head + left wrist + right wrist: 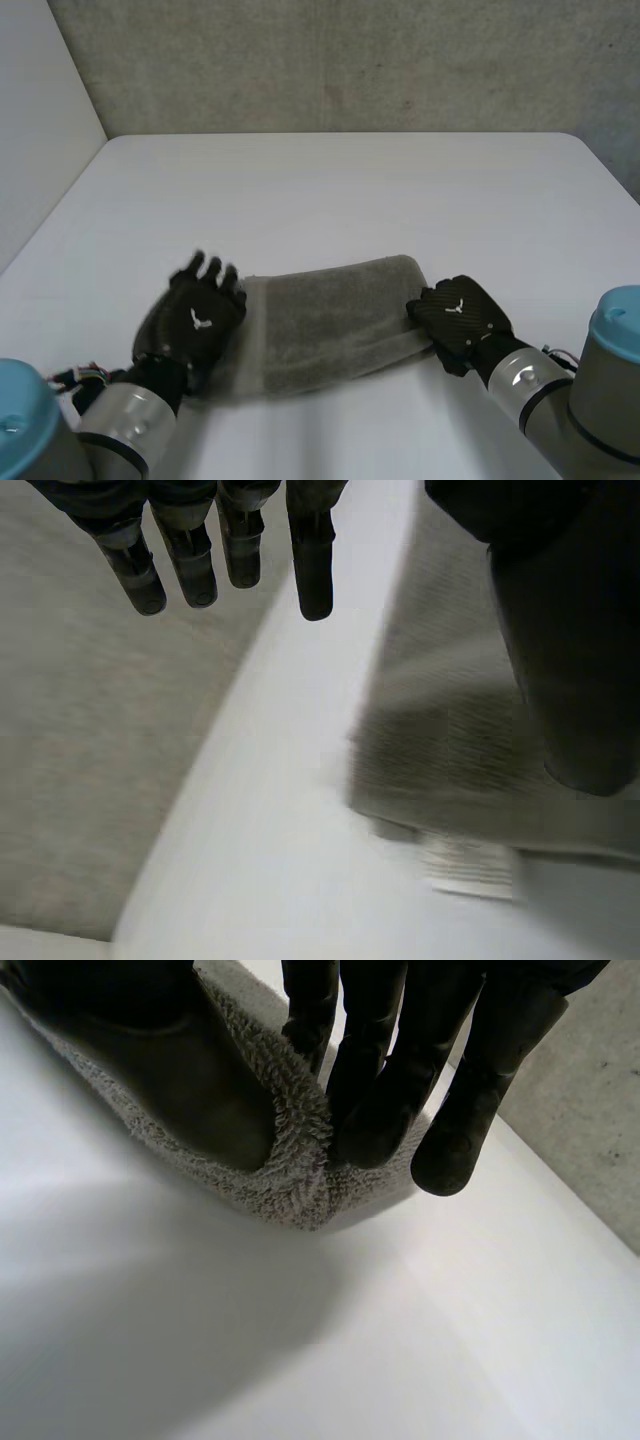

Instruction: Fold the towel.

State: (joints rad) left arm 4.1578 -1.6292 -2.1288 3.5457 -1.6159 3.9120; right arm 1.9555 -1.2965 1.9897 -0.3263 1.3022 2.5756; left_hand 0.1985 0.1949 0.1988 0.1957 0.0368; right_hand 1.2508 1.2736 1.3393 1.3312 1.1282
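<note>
Towel [330, 320] | grey terry, judged soft, limp, light | laid folded on table [330, 190] | right end pinched by right hand [462, 318], thumb against fingers | left hand [195, 315]: fingers straight, nothing held | corners advised for grasping

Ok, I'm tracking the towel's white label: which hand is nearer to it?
Left. The label lies at the towel's end, close beside the left hand's thumb; the right hand pinches the towel's opposite end.
</note>
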